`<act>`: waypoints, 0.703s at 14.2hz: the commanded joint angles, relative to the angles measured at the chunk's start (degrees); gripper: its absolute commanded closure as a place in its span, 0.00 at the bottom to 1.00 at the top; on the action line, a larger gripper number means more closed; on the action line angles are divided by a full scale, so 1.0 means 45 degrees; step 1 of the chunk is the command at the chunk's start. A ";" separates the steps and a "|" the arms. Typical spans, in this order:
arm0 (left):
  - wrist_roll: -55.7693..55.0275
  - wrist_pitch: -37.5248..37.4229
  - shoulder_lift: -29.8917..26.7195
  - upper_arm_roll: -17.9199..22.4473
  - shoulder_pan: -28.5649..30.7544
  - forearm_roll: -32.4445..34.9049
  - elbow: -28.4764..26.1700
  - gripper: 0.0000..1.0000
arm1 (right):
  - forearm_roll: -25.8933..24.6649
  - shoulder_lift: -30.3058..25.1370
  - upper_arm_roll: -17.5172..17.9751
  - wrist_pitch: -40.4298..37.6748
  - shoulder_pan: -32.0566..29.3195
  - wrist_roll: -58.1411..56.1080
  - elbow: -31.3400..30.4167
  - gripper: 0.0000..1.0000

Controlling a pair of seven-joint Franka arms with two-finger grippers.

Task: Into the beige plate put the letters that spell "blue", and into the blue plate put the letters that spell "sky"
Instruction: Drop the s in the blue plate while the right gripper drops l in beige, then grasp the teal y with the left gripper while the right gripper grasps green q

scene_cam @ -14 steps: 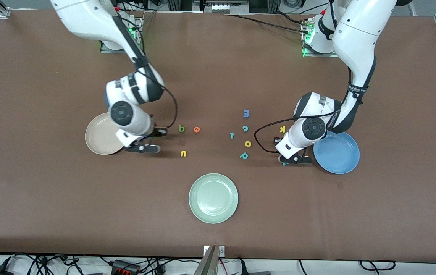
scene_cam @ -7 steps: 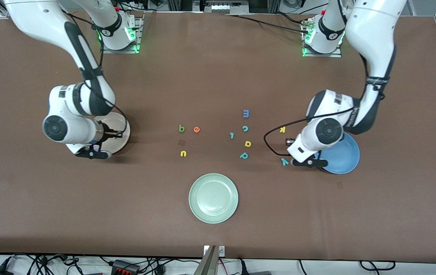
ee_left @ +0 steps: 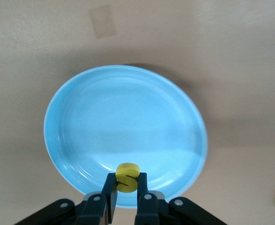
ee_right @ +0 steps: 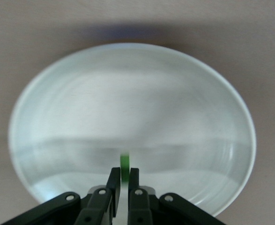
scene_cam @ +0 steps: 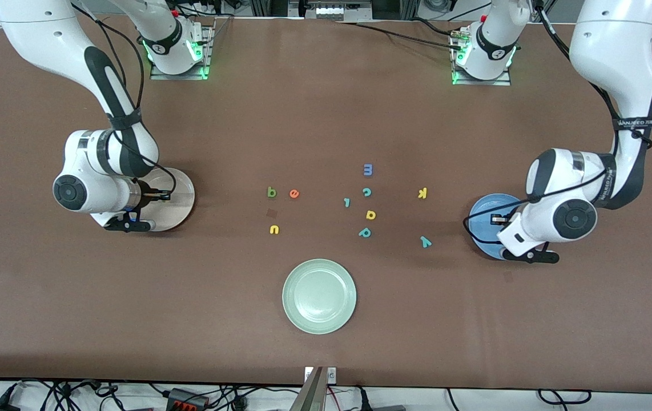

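While each arm hangs over its plate, the left jaws are clamped and the right ones are opening. The left gripper [ee_left: 126, 187] holds the yellow "s" [ee_left: 127, 177] over the blue plate [scene_cam: 481, 212], at 3 o'clock on the desk [scene_cam: 326, 103]. The right gripper [ee_right: 122, 185] is letting go of the dark green "l" [ee_right: 124, 163] over the beige plate [scene_cam: 182, 197], at 9 o'clock.

Risk: each letter is over the middle of its plate, but light foam released from height may bounce out.

Count:
- Plates: three, including the pale green plate [scene_cam: 303, 297] at 6 o'clock.
- Letters gripped or being let go: two.
- Letters loose: ten.
  - Five wanted: green "b" [scene_cam: 272, 192], orange "e" [scene_cam: 294, 194], yellow "u" [scene_cam: 274, 229], yellow "k" [scene_cam: 423, 193], teal "y" [scene_cam: 426, 242].
  - Five unwanted, clustered around the yellow "a" [scene_cam: 370, 214].
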 commanded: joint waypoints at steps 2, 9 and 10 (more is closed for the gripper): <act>0.0145 0.2234 0.0106 -0.0159 0.0000 0.0170 -0.1481 0.92 | -0.0063 -0.0617 0.0204 -0.0730 0.0041 -0.0140 0.0641 0.00; -0.0050 0.2220 -0.0225 -0.0335 -0.0233 0.0111 -0.1192 0.00 | 0.0542 -0.0442 0.0595 -0.0249 0.2906 0.0797 0.1582 0.00; -0.0050 0.2201 -0.0226 -0.0548 -0.0369 0.0034 -0.0978 0.00 | 0.0581 -0.0365 0.0595 0.0044 0.3436 0.1591 0.1582 0.00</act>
